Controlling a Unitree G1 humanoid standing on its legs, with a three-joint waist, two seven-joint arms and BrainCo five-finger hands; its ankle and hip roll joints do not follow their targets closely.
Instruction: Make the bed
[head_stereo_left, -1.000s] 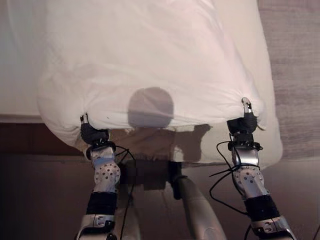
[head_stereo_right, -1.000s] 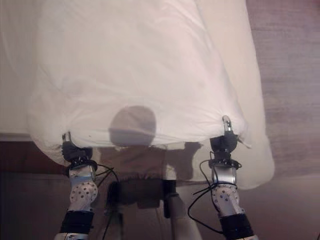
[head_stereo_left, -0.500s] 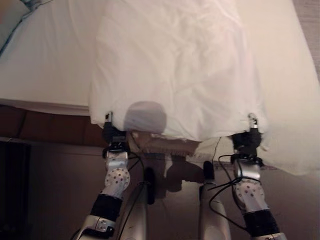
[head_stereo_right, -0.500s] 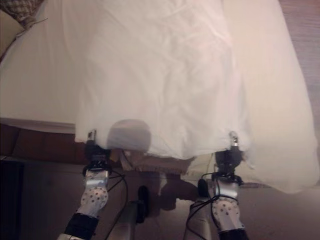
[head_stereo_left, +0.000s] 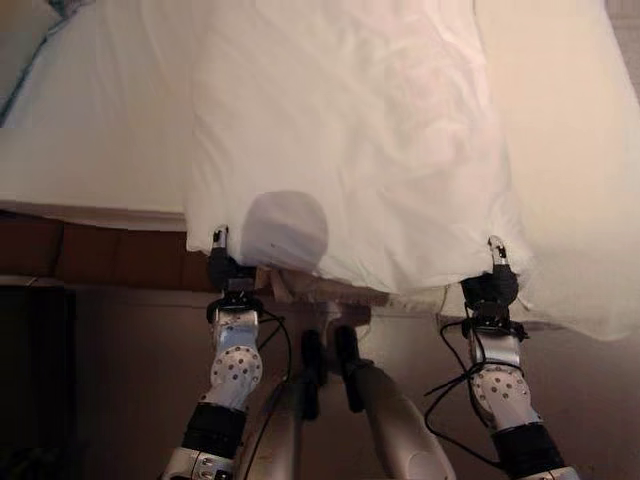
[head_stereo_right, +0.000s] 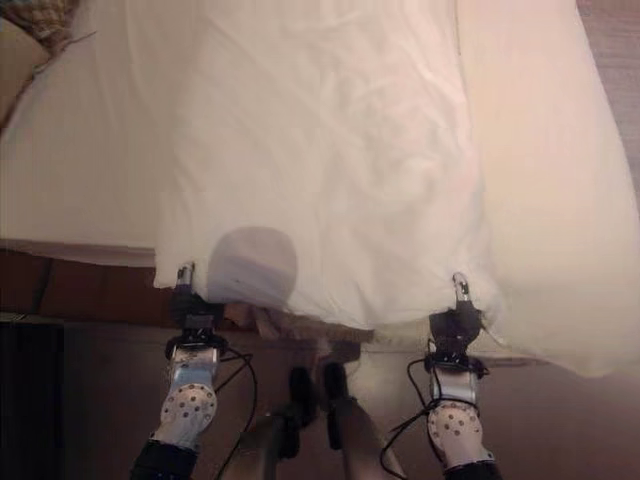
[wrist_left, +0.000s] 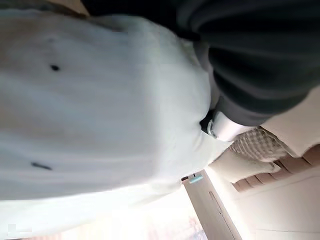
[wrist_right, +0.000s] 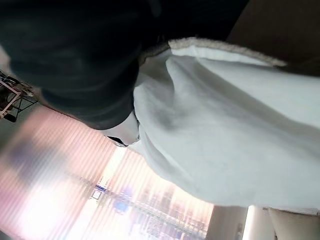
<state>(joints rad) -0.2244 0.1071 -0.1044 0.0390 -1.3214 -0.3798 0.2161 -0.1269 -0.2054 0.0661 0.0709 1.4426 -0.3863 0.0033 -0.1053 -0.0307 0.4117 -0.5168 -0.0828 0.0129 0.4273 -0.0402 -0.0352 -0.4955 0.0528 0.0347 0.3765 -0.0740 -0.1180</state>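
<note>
bed (head_stereo_left: 80, 160): white sheet, lengthwise ahead | duvet (head_stereo_left: 340, 130): white, spread along bed, near edge lifted off the foot | left hand (head_stereo_left: 224, 262): fingers clamped on duvet's near left corner | right hand (head_stereo_left: 492, 282): fingers clamped on near right corner

- We find no text, label, number or sign that can be read on the white duvet (head_stereo_left: 340, 130).
- We read nothing on the bed (head_stereo_left: 90, 150) either.
- We make out no print on the dark hand covers in the wrist views.
</note>
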